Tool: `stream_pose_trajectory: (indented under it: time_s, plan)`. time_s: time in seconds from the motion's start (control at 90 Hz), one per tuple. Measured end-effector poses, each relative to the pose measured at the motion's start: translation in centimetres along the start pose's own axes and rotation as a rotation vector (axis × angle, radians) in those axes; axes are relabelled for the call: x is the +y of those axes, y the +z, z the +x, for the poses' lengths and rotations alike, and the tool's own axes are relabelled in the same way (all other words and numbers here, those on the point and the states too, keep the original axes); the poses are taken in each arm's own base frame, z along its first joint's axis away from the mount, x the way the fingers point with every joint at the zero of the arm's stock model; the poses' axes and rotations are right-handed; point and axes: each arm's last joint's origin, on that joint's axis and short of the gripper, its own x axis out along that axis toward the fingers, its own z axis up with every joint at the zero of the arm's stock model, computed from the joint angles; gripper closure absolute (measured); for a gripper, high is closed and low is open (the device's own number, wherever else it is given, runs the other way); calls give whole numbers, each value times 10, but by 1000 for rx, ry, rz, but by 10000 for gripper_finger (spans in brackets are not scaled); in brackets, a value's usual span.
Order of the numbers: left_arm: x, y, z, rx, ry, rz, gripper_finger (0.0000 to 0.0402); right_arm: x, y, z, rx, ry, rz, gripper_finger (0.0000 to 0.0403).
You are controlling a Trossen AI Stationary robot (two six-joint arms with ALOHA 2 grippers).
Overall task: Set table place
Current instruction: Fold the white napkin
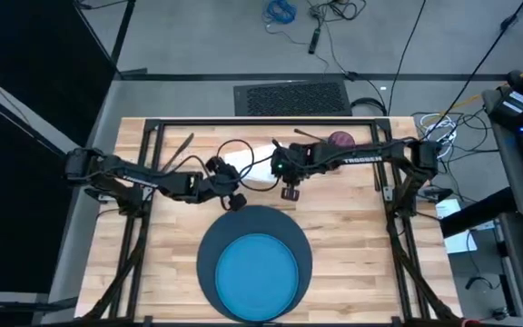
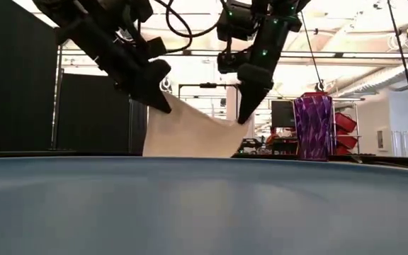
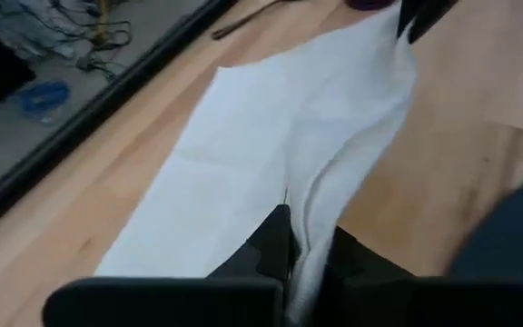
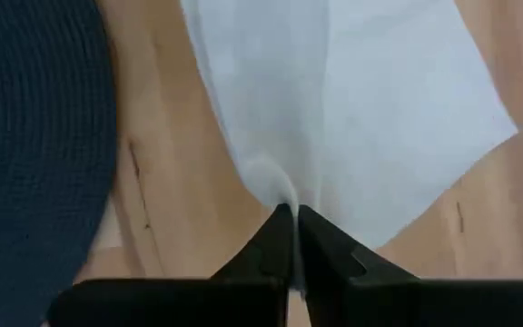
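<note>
Left end effector pinched shut on one upper corner of the white napkin; right end effector likewise closed on the opposite corner, as confirmed in both wrist views by cloth caught between meeting fingers. Napkin held between the two, lifted at both corners and sagging in the middle, lower part apparently draped onto the worktop at the far centre, just beyond the dark navy mat carrying the blue plate. Purple cup standing upright to the far right, near the right arm.

Risks, as judged: thin cloth pinched only at its edges, so likely to slip free of one side if pulled apart too hard, or to tear; uneven lowering likely to leave folds or a skewed lie. Sagging middle could drag across the mat's rim and bunch up. Sideways travel to the right could brush and topple the cup.

Long axis of the napkin ran roughly left to right between the two holds, tilted a little, the right corner sitting slightly farther back. Exact far edge hidden behind the arms from above.
</note>
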Motion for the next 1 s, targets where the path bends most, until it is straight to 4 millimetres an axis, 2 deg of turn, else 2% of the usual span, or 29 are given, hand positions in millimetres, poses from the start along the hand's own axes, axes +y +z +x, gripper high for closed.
stream_pose_trajectory:
  time_s: [0.311,0.489,0.667,1.0]
  plan:
    - [-16,-7,-9,30,-101,0,402,21,-2,-3,14,72,-20,403]
    - [-20,-12,-12,79,-148,25,402,20,-5,-3,46,75,-22,403]
    - [-18,-11,-10,83,-149,1,402,6,-4,-1,45,71,-14,403]
    - [-9,-12,9,100,-178,-60,402,-32,2,4,-29,90,48,403]
